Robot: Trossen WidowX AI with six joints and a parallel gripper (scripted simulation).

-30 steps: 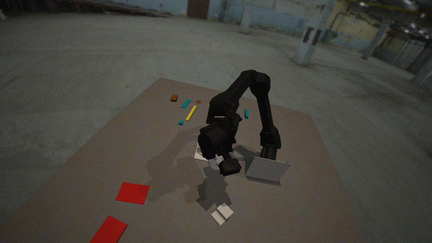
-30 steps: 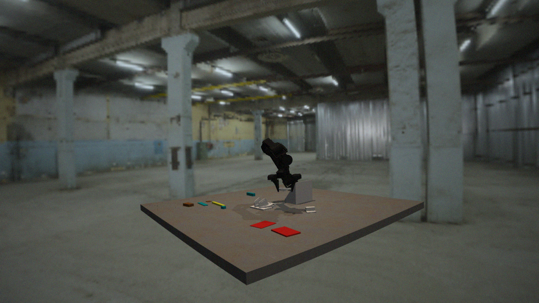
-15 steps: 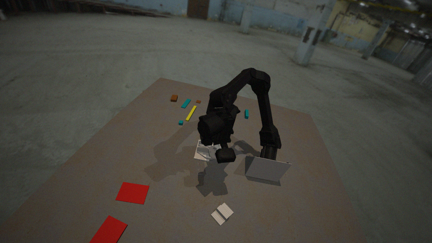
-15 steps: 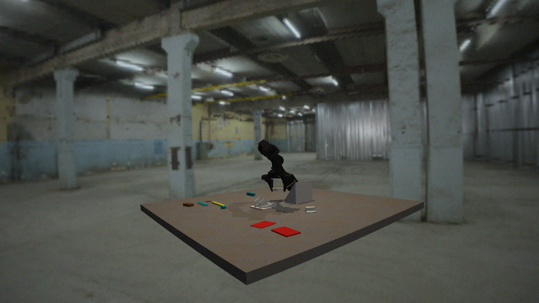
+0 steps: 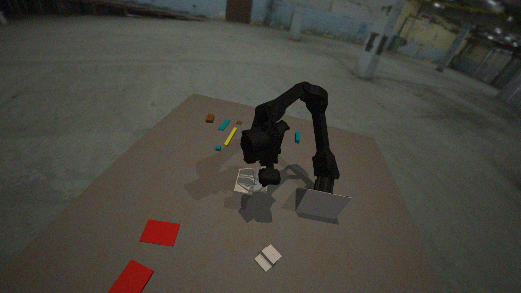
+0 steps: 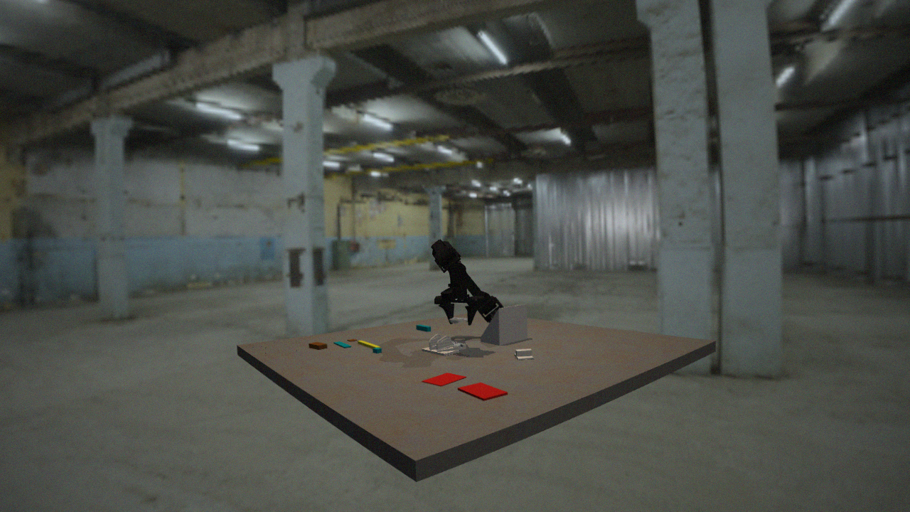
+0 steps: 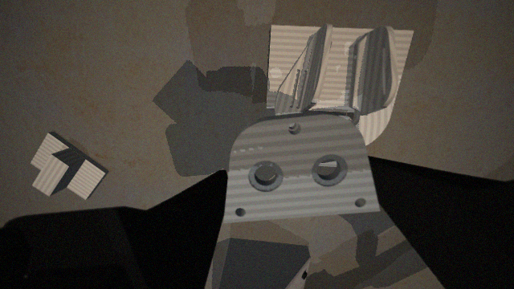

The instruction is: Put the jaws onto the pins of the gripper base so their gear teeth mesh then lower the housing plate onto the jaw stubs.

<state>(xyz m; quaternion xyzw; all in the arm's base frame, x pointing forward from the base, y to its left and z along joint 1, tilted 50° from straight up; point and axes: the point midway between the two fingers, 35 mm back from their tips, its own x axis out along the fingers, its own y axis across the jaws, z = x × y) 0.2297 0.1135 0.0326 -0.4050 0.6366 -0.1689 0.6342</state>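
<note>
It looks like a disused factory hall or warehouse. In the exterior view, pale, scuffed columns (image 6: 303, 190) carry beams, tube lights (image 6: 493, 47) glow across the upper half, and corrugated metal sheeting (image 6: 594, 219) stands right of centre; peeling blue-and-white walls (image 6: 210, 222) line the left.
</note>
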